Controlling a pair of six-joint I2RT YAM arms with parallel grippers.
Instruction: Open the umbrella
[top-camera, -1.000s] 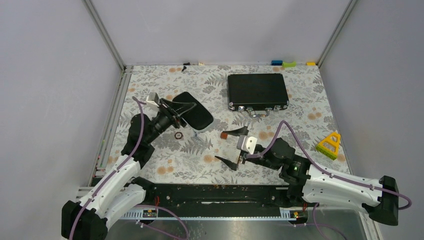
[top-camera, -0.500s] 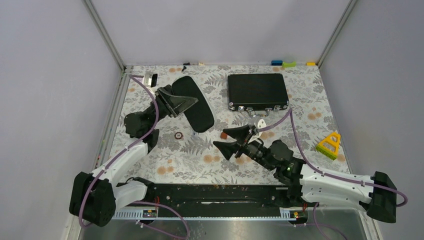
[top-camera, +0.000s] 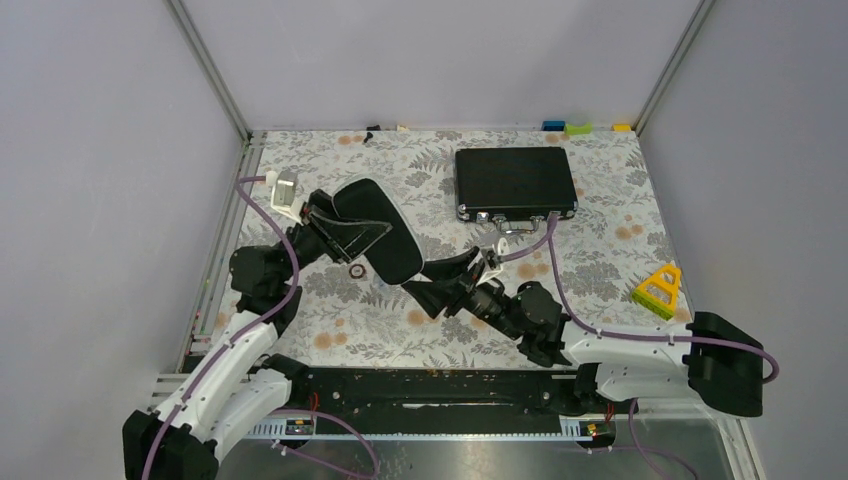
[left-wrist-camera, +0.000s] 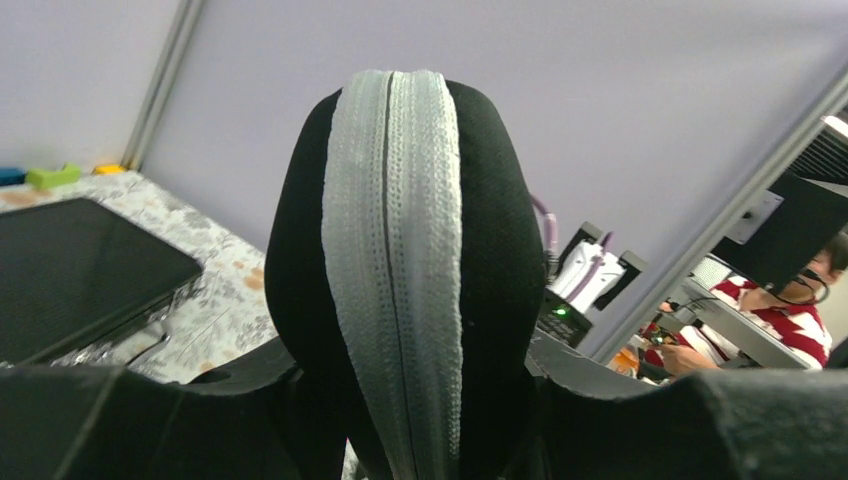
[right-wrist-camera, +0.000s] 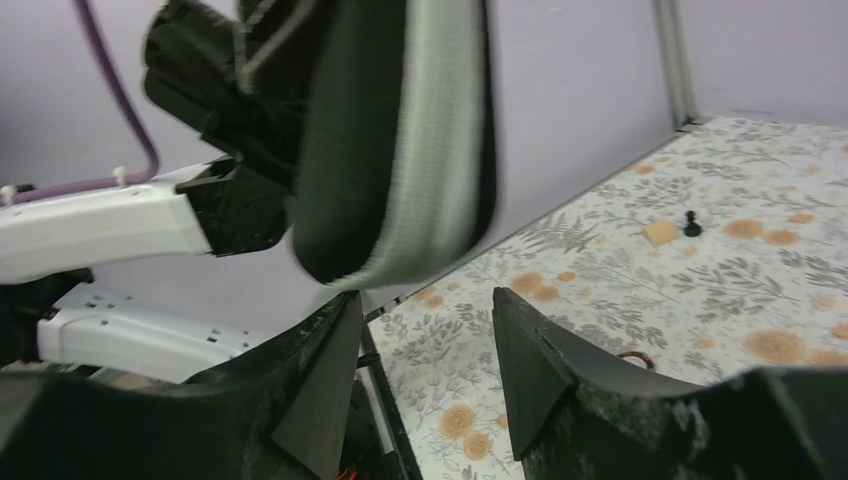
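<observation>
Black oval zip case (top-camera: 396, 250) is pinched off the table by the left gripper (top-camera: 352, 222). The right gripper (top-camera: 418, 280), jaws spread, hovers near its lower end.

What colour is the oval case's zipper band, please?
The zipper band is light grey, clearest in the left wrist view.

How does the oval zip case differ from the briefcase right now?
The oval zip case is rounded with a grey zipper band; the briefcase is rectangular with silver trim and a handle. The oval zip case is held up on edge in the left claw; the briefcase lies flat on the table. Both are black and look closed.
</observation>
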